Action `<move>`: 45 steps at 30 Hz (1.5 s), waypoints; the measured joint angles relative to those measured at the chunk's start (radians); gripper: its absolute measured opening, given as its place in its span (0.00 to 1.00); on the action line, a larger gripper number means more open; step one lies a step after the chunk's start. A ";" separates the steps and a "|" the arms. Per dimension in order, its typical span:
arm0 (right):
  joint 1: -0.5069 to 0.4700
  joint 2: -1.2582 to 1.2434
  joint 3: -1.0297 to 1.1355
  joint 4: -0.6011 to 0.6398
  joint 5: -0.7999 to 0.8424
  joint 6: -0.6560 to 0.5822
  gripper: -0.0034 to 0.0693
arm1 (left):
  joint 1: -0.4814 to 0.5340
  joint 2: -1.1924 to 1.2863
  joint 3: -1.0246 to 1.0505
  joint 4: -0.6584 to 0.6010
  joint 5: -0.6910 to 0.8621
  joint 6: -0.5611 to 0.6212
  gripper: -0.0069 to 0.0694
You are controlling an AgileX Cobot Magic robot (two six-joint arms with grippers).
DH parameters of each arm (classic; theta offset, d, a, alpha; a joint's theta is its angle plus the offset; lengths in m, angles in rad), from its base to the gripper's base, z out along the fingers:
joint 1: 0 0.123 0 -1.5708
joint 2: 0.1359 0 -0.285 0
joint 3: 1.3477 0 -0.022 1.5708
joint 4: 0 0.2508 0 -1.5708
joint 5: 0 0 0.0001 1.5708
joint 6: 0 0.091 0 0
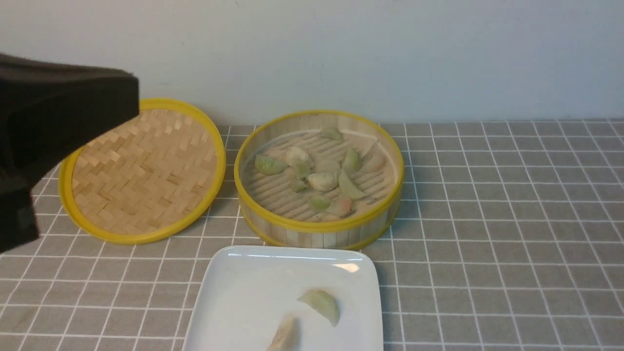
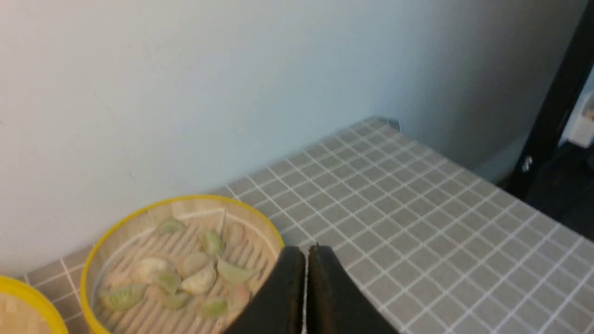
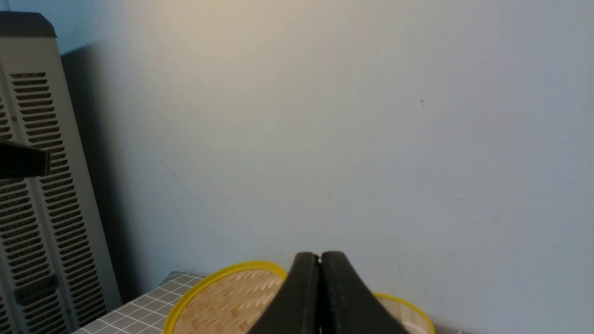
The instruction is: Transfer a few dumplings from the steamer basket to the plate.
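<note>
Black padded left gripper (image 2: pixel 306 254): raised at the 10 o'clock side of the flat woven bamboo lid with a yellow rim (image 1: pixel 146 170), jaws pressed together, empty. At the lid's 3 o'clock stands the round bamboo steamer basket with yellow rims (image 1: pixel 319 233), holding a loose cluster of pale green, beige and pinkish pleated dumplings (image 1: pixel 324 180). At the basket's 6 o'clock, the glossy white square plate (image 1: pixel 234 292) carries two dumplings. The right gripper (image 3: pixel 319 257) is likewise closed and empty.

Treat this as a pause between transfers. For the next pick, open one gripper and lower it onto a dumpling lying apart, such as the green one (image 1: pixel 269 165) at the basket's 9 o'clock.

The surface is a flat grey cloth with a white grid (image 1: pixel 487 219). Behind it are a pale wall (image 1: pixel 390 48) and a grey louvred cabinet (image 3: pixel 32 208).
</note>
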 joint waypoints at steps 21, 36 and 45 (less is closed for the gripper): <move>0.000 0.000 0.000 0.000 0.000 0.000 0.03 | 0.000 -0.150 0.161 -0.055 -0.085 0.082 0.08; 0.000 0.000 0.000 -0.001 0.000 0.000 0.03 | 0.192 -0.417 0.696 0.212 -0.451 -0.040 0.08; 0.000 0.000 0.000 -0.001 0.000 0.000 0.03 | 0.447 -0.674 0.993 0.220 -0.453 -0.181 0.08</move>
